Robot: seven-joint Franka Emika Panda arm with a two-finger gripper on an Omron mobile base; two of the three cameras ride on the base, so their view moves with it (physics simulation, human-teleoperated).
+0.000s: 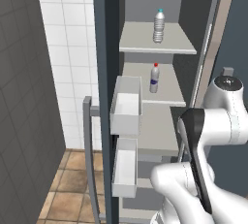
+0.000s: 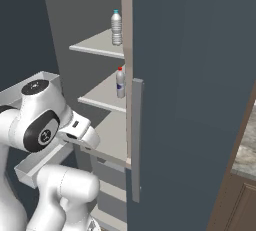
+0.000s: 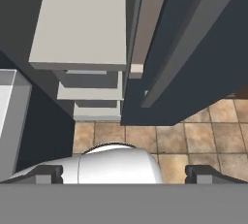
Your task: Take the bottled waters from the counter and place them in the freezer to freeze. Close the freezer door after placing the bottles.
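The white arm is folded at the elbow, its wrist tipped downward. The hand [image 3: 124,173] points at the floor, its 2 fingers spread wide, holding nothing.

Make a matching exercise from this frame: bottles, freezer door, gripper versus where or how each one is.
Things:
1. teal-capped bottle
2. red-capped bottle
3. freezer door
4. gripper

States:
A. swung open, white bins facing the shelves
B. upright on the highest shelf in view
C. jaws apart, holding nothing, above the tiled floor
D. upright on the shelf one below the other bottle

Pairs: 1-B, 2-D, 3-A, 4-C
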